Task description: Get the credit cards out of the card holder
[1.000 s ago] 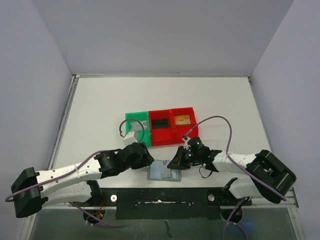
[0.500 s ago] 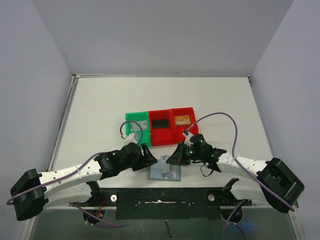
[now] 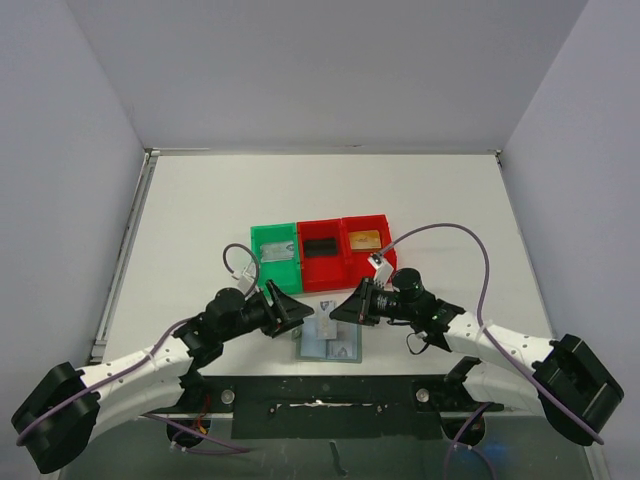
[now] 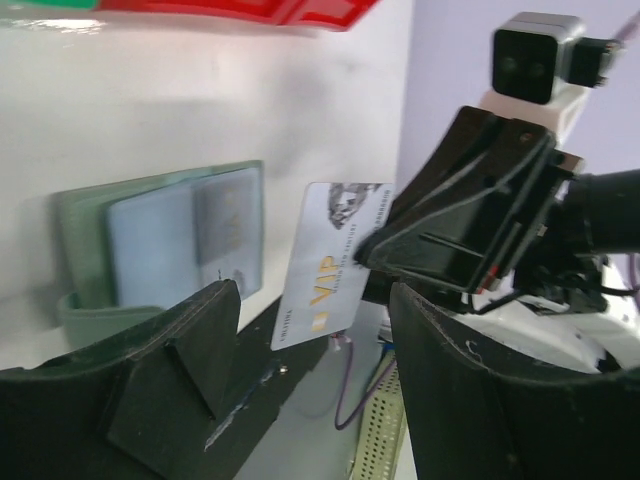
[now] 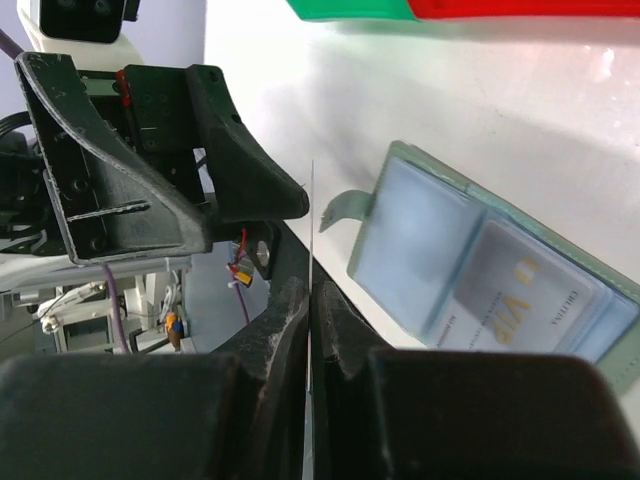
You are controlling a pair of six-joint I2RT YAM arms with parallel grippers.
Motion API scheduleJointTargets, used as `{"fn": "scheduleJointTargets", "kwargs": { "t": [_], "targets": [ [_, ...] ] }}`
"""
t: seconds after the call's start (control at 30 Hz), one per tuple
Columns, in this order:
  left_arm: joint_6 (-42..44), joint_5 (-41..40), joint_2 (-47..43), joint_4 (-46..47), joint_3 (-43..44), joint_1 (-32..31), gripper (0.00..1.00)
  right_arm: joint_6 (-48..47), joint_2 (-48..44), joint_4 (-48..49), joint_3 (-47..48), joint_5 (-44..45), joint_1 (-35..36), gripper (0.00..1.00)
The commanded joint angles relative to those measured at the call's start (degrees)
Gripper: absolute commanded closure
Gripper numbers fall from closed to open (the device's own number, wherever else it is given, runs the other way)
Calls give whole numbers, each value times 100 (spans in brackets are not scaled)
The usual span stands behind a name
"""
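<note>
The card holder (image 3: 332,346) lies open and flat near the table's front edge; it also shows in the left wrist view (image 4: 150,250) and the right wrist view (image 5: 470,255). My right gripper (image 3: 337,312) is shut on a white credit card marked "VIP" (image 4: 335,262) and holds it tilted above the holder's left side, seen edge-on in the right wrist view (image 5: 312,225). A second credit card (image 5: 525,305) sits in the holder's panel. My left gripper (image 3: 296,308) is open and empty, its jaws facing the held card from the left, apart from it.
A green bin (image 3: 275,256) and two red bins (image 3: 322,262) (image 3: 366,245) stand in a row just behind the holder, each with an item inside. The black mounting plate (image 3: 330,395) runs along the front edge.
My right gripper has risen from the holder with a card in it. My left gripper has opened wider and now faces the card.
</note>
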Motion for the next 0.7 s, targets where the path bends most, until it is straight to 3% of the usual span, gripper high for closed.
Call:
{"fn": "scheduleJointTargets", "kwargs": {
  "t": [0.0,0.17,0.4,0.67],
  "targets": [
    [42,363,-230,898,273,53,40,4,-342,470,88,-141,-32,100],
    [105,490,-156,1034,409,54,44,26,-545,584,98,-189,-45,100],
    [-389,745,71,2385,-3,88,52,88,-744,733,113,-297,-40,100],
    [-391,1087,211,2819,-13,108,61,201,-904,1058,30,-425,-42,100]
  ]
}}
